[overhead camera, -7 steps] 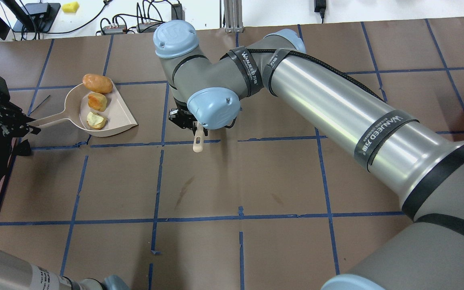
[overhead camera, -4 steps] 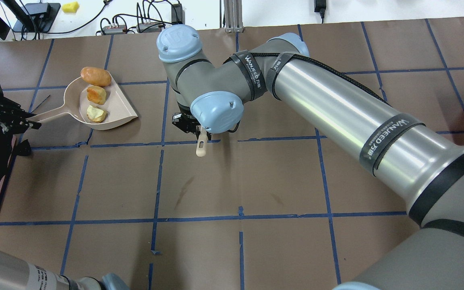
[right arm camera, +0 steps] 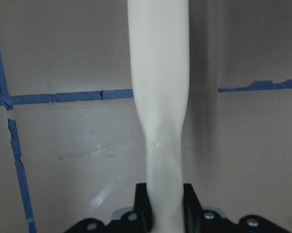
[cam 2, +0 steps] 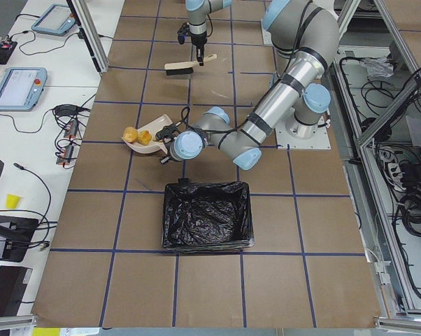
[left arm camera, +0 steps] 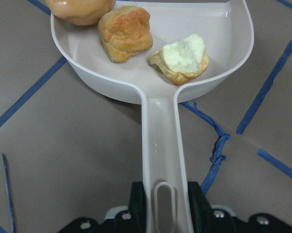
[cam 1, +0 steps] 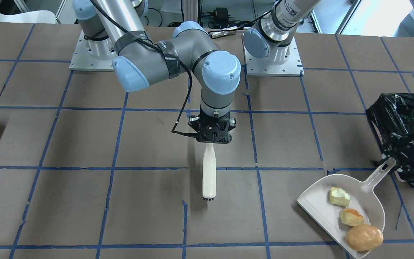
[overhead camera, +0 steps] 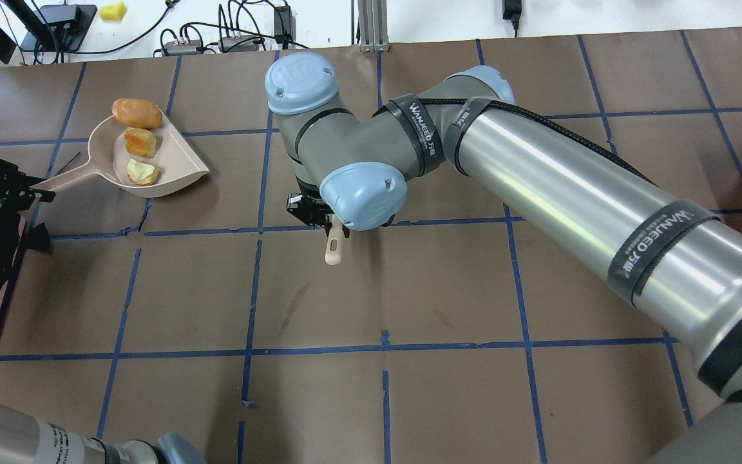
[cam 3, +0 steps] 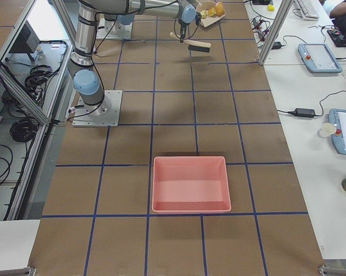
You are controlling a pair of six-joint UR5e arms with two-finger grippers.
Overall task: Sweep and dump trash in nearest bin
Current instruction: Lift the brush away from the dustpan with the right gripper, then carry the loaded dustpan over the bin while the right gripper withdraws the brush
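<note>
The left gripper point(left arm camera: 164, 206) is clamped narrow on the end of the dustpan point(left arm camera: 219, 29) handle, one finger on each side of the hanging hole. All the trash rides in the pan: the pale yellow chunk point(left arm camera: 181, 58) is nearest the handle, the golden-brown chunk point(left arm camera: 125, 31) is beside it, and the tan-orange potato-shaped piece point(cam 1: 364, 237) is at the pan's far corner against the wall. Whether the pan is clear of the worktop point(overhead camera: 448, 283) I cannot tell.

This gripper is just beside the bin point(cam 2: 207, 217), which stands at the worktop's left end with its black bag open upward. The pan lies beside the bin, not over it, with its open mouth pointing away towards the middle of the worktop.

The right gripper point(cam 1: 212, 135) is closed on the handle of the brush point(cam 1: 209, 176). It holds the brush roughly level, bristles towards the operators' side, with a shadow on the worktop beneath. Brush and dustpan are well apart, and only bare brown worktop with blue tape lines lies between them.

The right arm reaches across the middle from the robot's side. Beyond the worktop's far edge, near the pan, lie cables and plugs point(overhead camera: 216, 38). A pink tray point(cam 3: 190, 184) stands well off towards the right end.
</note>
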